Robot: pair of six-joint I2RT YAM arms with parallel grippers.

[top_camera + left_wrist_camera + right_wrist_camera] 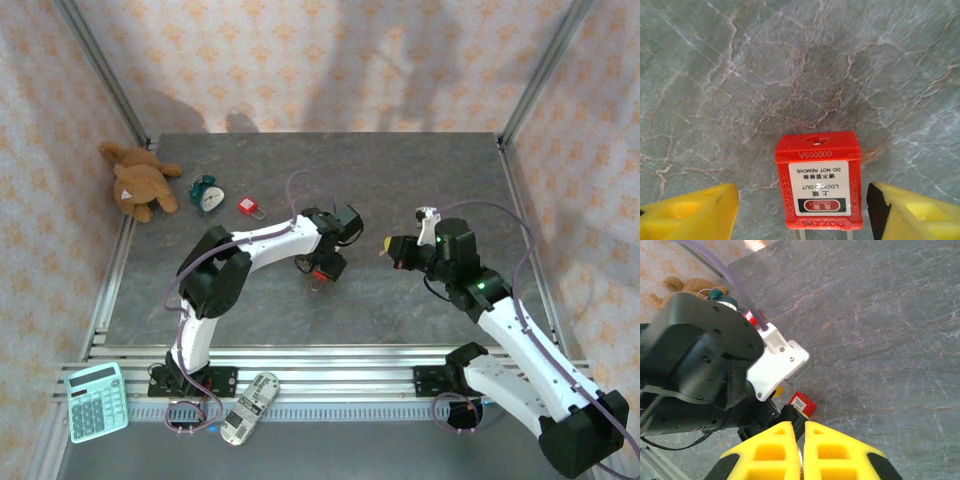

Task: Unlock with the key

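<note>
The left hand (pixel 802 212) stands open astride the lock (pixel 818 180). A yellow finger (pixel 690 212) sits on each side, and a strip of bare counter (pixel 790 75) shows between each finger and the red body, so it grips nothing. The lock lies flat near the middle of the counter, label up, with its shackle end toward the wrist.

The right hand (pixel 801 450) is closed, its two yellow fingers almost pressed together. A key sits between them. It is right of the left hand, tips pointing toward it, near but apart.

A second lock (pixel 247 206), small and red, lies toward the far left, just beside a green clock (pixel 208 193). A bear (pixel 140 180) sits in the far left corner. A calculator (pixel 96 402) and a remote (pixel 248 408) rest by the near edge, left of centre.
</note>
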